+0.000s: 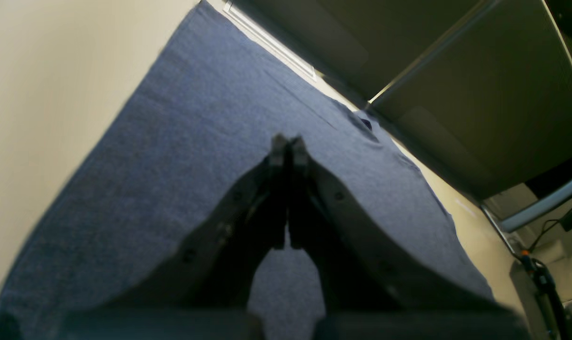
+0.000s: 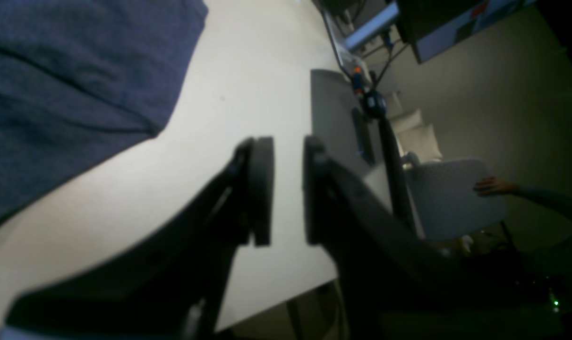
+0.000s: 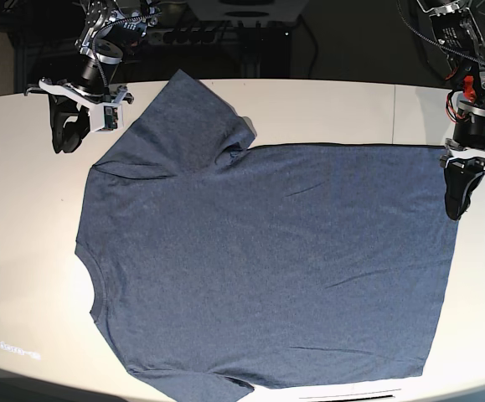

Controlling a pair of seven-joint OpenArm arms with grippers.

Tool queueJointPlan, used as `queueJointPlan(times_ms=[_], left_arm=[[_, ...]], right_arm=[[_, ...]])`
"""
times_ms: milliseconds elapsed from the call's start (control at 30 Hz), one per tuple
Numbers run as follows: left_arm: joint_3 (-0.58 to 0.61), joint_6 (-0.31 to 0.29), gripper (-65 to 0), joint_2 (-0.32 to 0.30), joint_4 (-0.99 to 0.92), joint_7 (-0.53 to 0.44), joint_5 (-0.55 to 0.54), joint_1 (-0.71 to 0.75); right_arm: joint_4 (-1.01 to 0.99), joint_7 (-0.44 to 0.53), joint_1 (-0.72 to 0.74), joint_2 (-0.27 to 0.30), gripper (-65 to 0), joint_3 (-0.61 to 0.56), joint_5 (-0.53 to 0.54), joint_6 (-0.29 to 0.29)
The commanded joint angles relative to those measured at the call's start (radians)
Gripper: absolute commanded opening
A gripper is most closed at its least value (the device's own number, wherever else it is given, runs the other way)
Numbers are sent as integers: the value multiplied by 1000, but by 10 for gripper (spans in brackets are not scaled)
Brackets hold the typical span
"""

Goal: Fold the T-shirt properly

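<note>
Base view: one T-shirt [image 3: 267, 268], two claws, left claw [image 3: 457, 209] pressed together, right claw [image 3: 64, 138] seemingly parted.

A pale cream, smooth-topped surface [image 3: 326, 105] with a rounded far edge is seen. Beyond one of its edges a light grey upholstered chair [image 2: 448, 198] is placed, and its back is touched by a person's bare hand [image 2: 490, 187]. Dark cables [image 3: 225, 33] are strung behind the far edge.

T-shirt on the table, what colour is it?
The T-shirt is plain heathered slate-blue, no print. The base view shows it best.
</note>
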Motion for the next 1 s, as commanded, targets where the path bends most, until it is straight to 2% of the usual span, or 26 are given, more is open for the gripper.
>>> queueJointPlan(times_ms=[0,100,233,333,533,733,900,967], left_arm=[[-4,-24,-650,-12,14,-14,-20,-5],[-4,-24,-650,-12,14,-6,-23,-5],[-4,-24,-650,-12,14,54,-66,-5],[-4,-24,-650,-12,14,55,-74,-5],[-4,-24,-650,-12,14,166,-71,-5],[-4,-24,-650,-13,14,180,-71,-6],[-4,-24,-650,-33,14,288,-110,-6],[-4,-24,-650,-41,14,296,-124,-6]], right_arm=[[17,15,-3,8,-529,3,-22,-17],[17,15,-3,8,-529,3,-22,-17],[17,15,-3,8,-529,3,-22,-17],[17,15,-3,8,-529,3,-29,-17],[17,15,-3,8,-529,3,-29,-17],[17,15,-3,8,-529,3,-29,-17],[17,15,-3,8,-529,3,-29,-17],[17,15,-3,8,-529,3,-29,-17]])
